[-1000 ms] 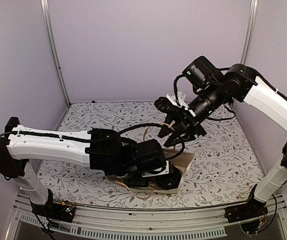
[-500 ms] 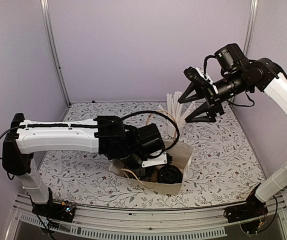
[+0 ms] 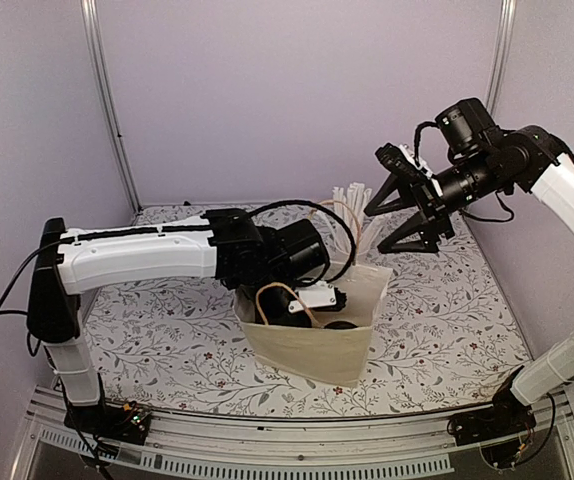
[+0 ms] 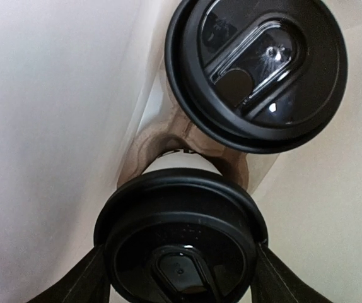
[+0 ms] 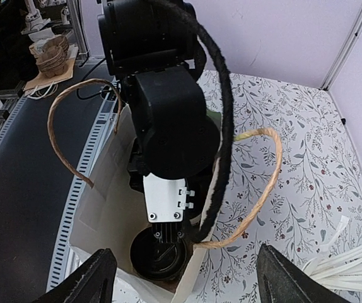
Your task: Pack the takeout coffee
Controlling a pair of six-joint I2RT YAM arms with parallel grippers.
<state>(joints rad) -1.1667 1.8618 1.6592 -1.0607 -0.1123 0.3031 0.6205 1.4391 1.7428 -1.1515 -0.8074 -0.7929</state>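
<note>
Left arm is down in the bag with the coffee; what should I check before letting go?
1. Takeout coffee inside paper bag: ok.
2. Left gripper fingers flanking its lid: ok.
3. Cup seated on bag floor: cannot tell.
4. Gap to second lidded cup: cannot tell.
5. Bag standing upright: ok.
6. Right gripper open, outside the bag: ok.
</note>
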